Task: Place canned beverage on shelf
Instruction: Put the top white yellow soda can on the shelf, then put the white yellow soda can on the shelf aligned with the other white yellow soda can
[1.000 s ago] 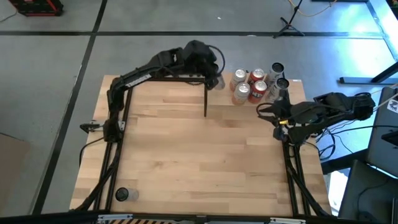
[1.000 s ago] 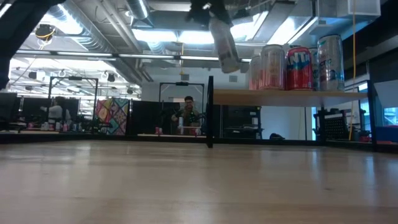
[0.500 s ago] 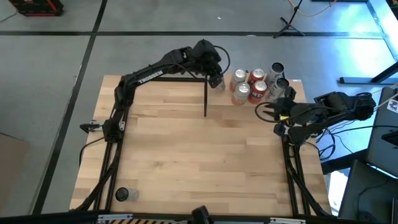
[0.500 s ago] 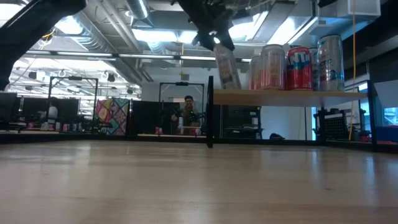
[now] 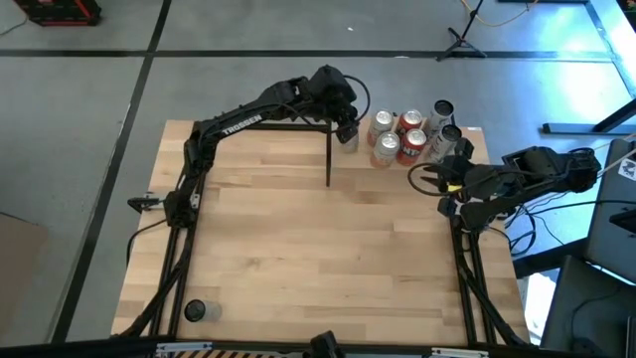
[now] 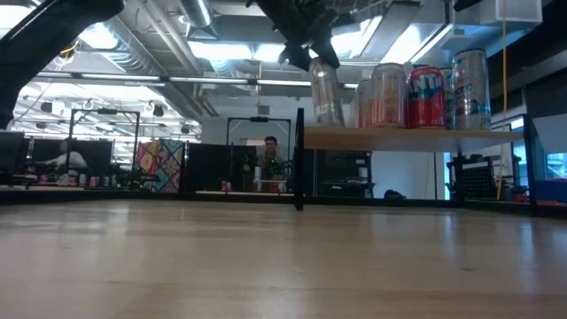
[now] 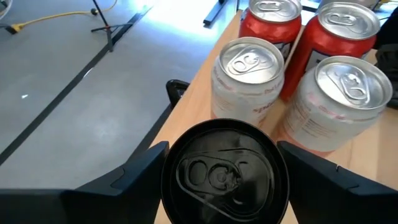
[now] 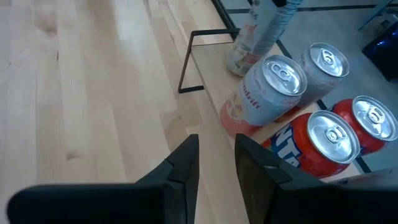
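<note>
My left gripper (image 5: 345,127) reaches over the far middle of the table and is letting go of a pale can (image 6: 326,93). The can stands upright at the left end of the shelf (image 6: 407,135), a light-wood board on black posts. Its dark-looking top (image 7: 225,174) shows between my fingers in the left wrist view. It also shows in the right wrist view (image 8: 252,31). Several other cans stand on the shelf, red ones (image 5: 413,145) and pale ones (image 5: 384,123). My right gripper (image 5: 422,179) waits empty at the table's right side, its fingers a narrow gap apart. My left gripper is opening, its two fingers on either side of the can just under its top rim (image 7: 169,177). The fingers come from above and point down. The can is upright, its base at the shelf's top surface; whether it rests there I cannot tell.
Two tall cans (image 5: 444,114) stand at the shelf's right end. The pale can (image 7: 249,78) nearest the one being released stands just beyond it. A dark small can (image 5: 196,310) lies at the table's near left corner. People (image 6: 268,164) sit in the room behind.
My left gripper has gone down and a little toward the table's right edge with the can, onto the shelf's left end. The can, tilted and high above the shelf a second ago, now stands upright with its base at shelf level.
</note>
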`<state>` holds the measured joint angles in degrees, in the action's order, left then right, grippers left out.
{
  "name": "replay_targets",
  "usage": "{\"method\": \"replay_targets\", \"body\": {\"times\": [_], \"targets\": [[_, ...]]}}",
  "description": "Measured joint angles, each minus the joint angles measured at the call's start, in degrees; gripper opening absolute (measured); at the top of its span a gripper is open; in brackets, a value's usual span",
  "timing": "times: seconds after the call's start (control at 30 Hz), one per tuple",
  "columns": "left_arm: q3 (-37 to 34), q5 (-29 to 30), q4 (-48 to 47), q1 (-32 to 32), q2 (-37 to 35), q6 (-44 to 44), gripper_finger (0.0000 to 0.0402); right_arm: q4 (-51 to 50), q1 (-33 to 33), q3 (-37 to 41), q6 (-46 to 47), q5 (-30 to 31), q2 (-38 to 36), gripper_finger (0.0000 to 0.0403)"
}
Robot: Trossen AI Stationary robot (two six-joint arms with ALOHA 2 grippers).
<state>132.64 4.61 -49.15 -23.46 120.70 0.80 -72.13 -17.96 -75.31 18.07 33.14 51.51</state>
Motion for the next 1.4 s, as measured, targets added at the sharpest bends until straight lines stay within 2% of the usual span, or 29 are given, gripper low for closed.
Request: {"method": "replay_targets", "body": {"times": [0.57,0.93,1.23,1.4], "targets": [[-0.07,0.36,5.55,0.63,1.29,-0.03,0.0276,0.02,0.00,0.00,1.18,0.97,0.00,0.0092],[-0.02,0.13,5.31,0.63,1.28,0.40,0.0278,0.02,0.00,0.00,1.24,0.97,0.00,0.0092],[0.16,-0.95,5.02,0.61,1.18,1.39,0.0327,-0.01,-0.02,0.00,1.22,0.88,0.00,0.0092],[2.10,-0.12,4.40,1.29,-0.32,-2.51,0.0334,0.00,-0.02,0.00,0.94,0.82,-0.02,0.0092]]}}
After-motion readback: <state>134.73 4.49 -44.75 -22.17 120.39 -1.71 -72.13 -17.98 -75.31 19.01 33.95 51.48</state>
